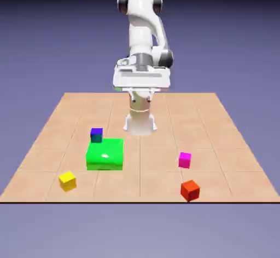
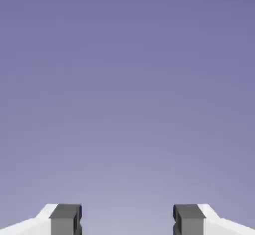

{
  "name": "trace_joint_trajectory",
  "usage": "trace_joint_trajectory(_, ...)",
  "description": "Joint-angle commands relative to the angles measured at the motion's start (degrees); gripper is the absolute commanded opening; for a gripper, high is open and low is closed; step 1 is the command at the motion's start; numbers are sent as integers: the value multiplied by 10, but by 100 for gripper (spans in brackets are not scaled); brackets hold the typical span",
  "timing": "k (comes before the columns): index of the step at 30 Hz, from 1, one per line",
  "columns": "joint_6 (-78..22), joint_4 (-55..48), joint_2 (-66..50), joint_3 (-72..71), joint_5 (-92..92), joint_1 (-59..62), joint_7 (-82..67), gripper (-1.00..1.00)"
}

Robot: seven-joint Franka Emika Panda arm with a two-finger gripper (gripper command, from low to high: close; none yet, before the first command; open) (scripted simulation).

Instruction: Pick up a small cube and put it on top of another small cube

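The small yellow cube (image 1: 67,180) lies near the table's front edge at the exterior view's left. Toward the right sits the small magenta-pink cube (image 1: 185,159), apart from everything else. My gripper (image 1: 141,86) hangs high above the table's far middle, well away from both cubes. In the hand view the gripper (image 2: 127,220) is open: its two grey fingertips (image 2: 65,219) stand wide apart with nothing between them. Only the plain blue-violet backdrop fills that view, so no cube shows there.
A large green block (image 1: 105,153) lies left of centre, with a dark blue cube (image 1: 97,135) just behind its far left corner. A red cube (image 1: 190,190) sits at the front edge, right of centre. The wooden table (image 1: 229,142) ends close in front of the yellow and red cubes.
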State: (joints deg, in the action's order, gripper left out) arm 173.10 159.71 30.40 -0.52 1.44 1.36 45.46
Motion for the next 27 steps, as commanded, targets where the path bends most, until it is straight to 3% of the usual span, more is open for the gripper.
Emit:
trace_joint_trajectory(1, -8, -11, -19, -4, 12, 17, 25, 0)
trace_joint_trajectory(27, -202, -288, -505, -115, 323, 458, 673, 0)
